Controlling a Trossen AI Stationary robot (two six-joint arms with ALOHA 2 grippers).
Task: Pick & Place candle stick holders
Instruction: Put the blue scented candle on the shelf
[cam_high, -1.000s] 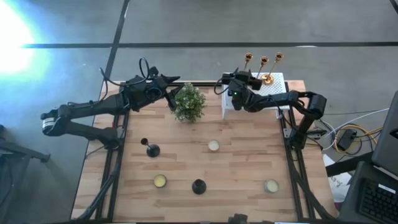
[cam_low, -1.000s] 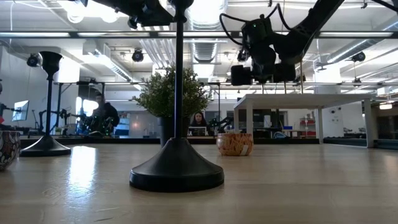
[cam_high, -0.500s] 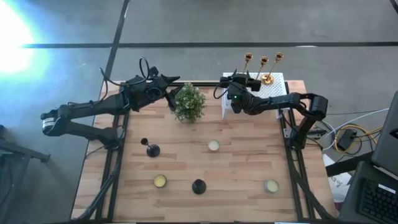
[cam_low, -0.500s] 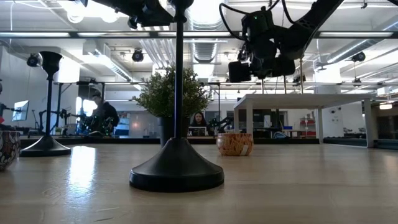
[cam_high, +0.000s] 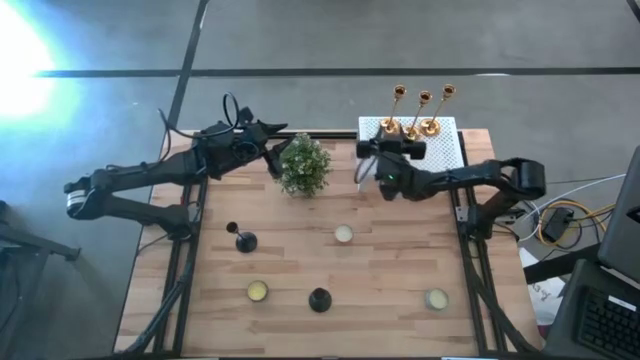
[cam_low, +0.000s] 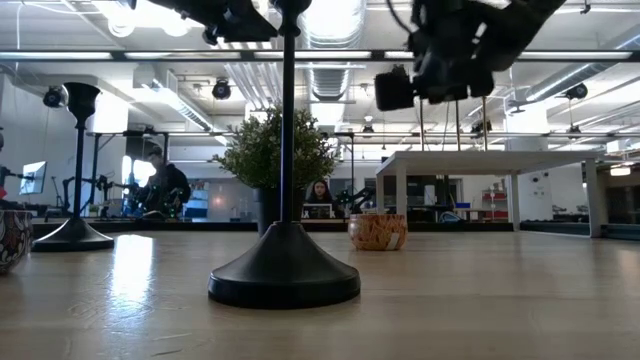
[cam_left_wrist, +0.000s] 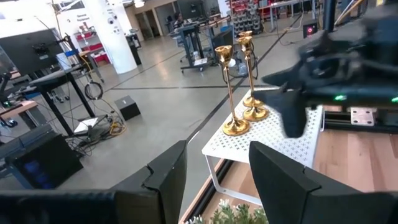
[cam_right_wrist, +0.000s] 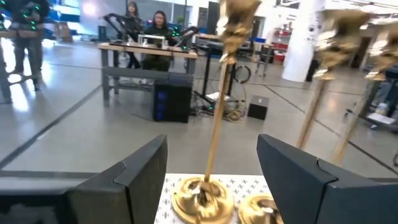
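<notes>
Candle stick holders number five on inspection. Three gold candle stick holders (cam_high: 424, 110) stand upright in a close group on the white perforated box (cam_high: 445, 147) at the table's far right corner. Two black candle stick holders rest on the wooden table (cam_high: 300, 255): one (cam_high: 243, 239) toward the left, the other (cam_high: 319, 299) near the front edge at centre. All five stand free of both grippers.

Right gripper (cam_high: 370, 152): compared with one second ago, the arm has drawn back. Earlier its body lay across the box's left portion and hid it; now only the far part of that portion is exposed and the gripper sits at the box's near left edge, above the table surface. The low view confirms it has risen, now showing higher than before. In the right wrist view its fingers (cam_right_wrist: 140, 177) are spread apart with nothing between them, and the nearest gold stem (cam_right_wrist: 216, 118) stands beyond the gap, not touched.

Left gripper (cam_high: 272, 152): no change of position from the earlier frames. It hovers just left of the green potted plant (cam_high: 304, 165) at the table's far edge. Its fingers (cam_left_wrist: 168, 177) stand apart and hold nothing.

Three small round candles, one (cam_high: 343, 234), another (cam_high: 257, 291), the last (cam_high: 436, 298), sit where they did before.
</notes>
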